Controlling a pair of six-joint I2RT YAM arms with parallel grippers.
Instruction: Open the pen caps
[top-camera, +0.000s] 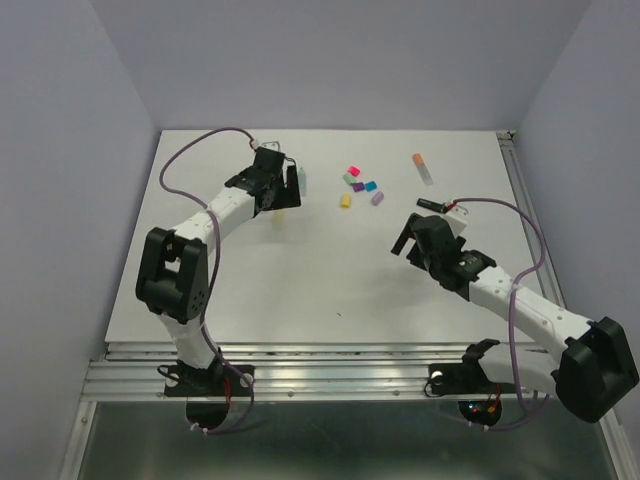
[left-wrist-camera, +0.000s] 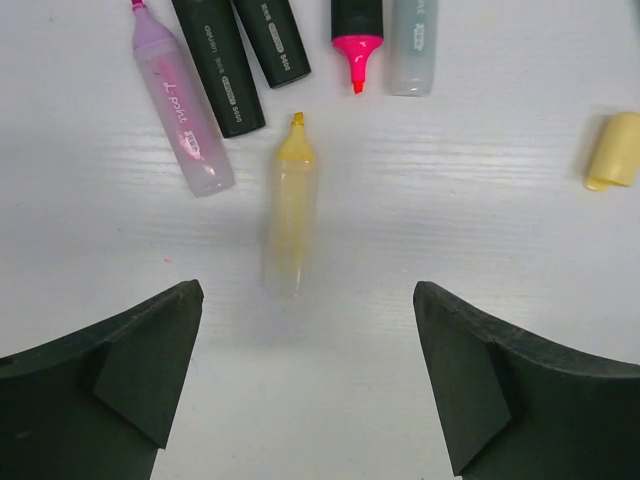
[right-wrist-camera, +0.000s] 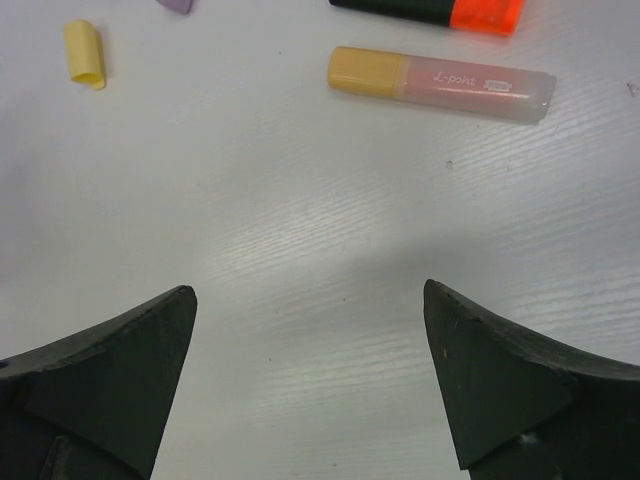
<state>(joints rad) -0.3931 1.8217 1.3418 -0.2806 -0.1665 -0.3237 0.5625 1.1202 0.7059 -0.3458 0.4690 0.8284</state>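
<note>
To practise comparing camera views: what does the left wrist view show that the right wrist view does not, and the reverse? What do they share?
Only the left wrist view: an uncapped yellow pen ahead of the open left gripper, a lilac pen, two black barrels and a pink-tipped pen.
Only the right wrist view: an orange-capped pastel pen and a black pen with an orange end, beyond the open right gripper.
Both: the white table and a loose yellow cap, probably the same one.
</note>
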